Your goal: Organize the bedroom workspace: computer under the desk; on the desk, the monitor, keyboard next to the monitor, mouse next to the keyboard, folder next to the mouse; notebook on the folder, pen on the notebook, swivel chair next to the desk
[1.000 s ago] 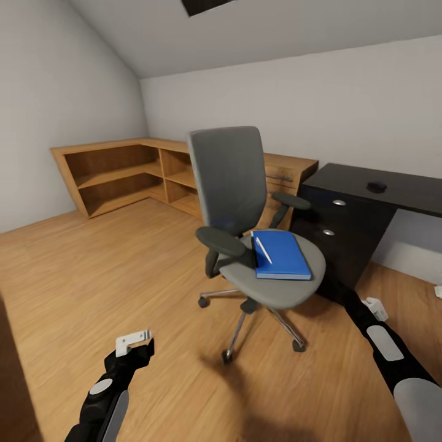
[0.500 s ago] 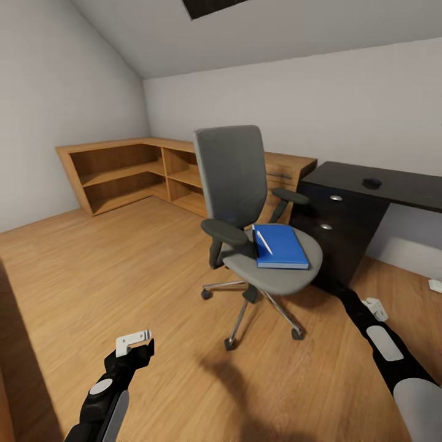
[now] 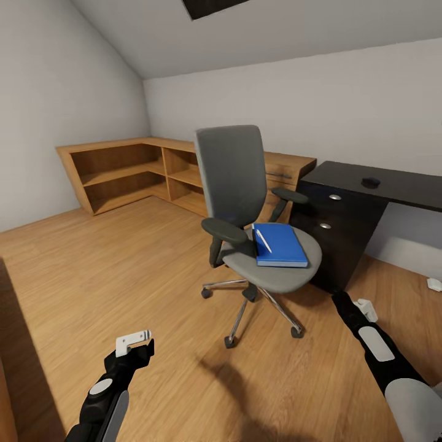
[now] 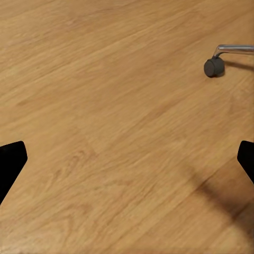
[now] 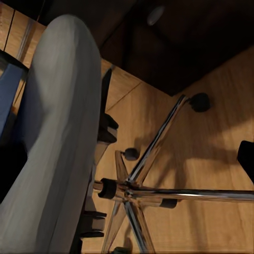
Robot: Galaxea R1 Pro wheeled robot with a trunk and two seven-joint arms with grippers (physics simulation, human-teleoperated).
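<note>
The grey swivel chair stands mid-floor on its chrome star base, just left of the black desk. On its seat lies the blue folder with the white pen across its left part. I cannot make out the notebook. A small dark mouse sits on the desk top. My left gripper hangs open over bare floor, a chair castor ahead of it. My right gripper is open, low beside the chair's seat. Computer, monitor and keyboard are out of view.
A light wooden shelf unit runs along the back left corner. The desk's black drawer unit stands right behind the chair. A small white object lies on the floor at far right. Wood plank floor spreads to the left.
The camera shifted a little early on, sliding the whole scene. Since then my right gripper has edged left toward the chair. The left arm and the chair's load are unchanged.
</note>
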